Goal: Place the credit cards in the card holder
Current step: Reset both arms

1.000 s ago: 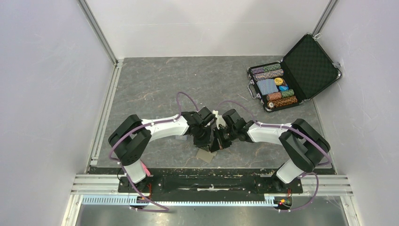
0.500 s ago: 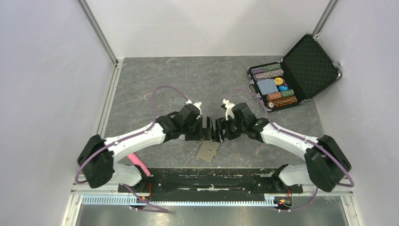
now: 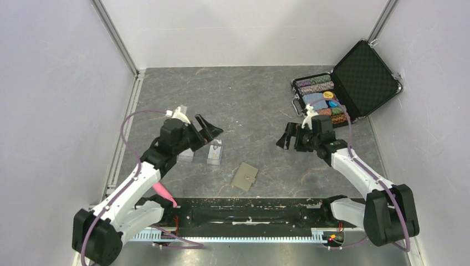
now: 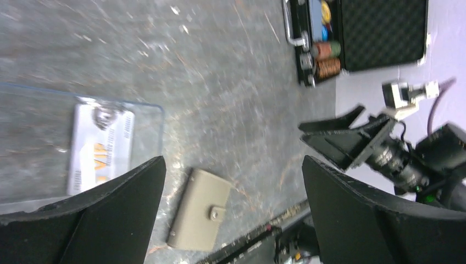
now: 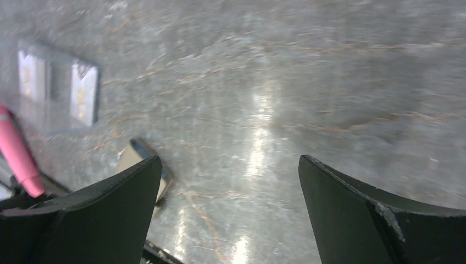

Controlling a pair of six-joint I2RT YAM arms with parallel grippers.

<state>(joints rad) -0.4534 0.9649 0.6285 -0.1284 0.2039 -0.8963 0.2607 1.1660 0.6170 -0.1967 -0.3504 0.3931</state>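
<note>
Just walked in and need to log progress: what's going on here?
Neither arm holds anything: the left gripper and right gripper hang open above the table. The card holder lies shut between them, and the credit cards sit in a clear case near the left gripper.

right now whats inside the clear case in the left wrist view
A whitish credit card with gold VIP lettering lies inside the clear case. A finger of the left end effector covers the case's lower corner; anything beneath the card is hidden.
</note>
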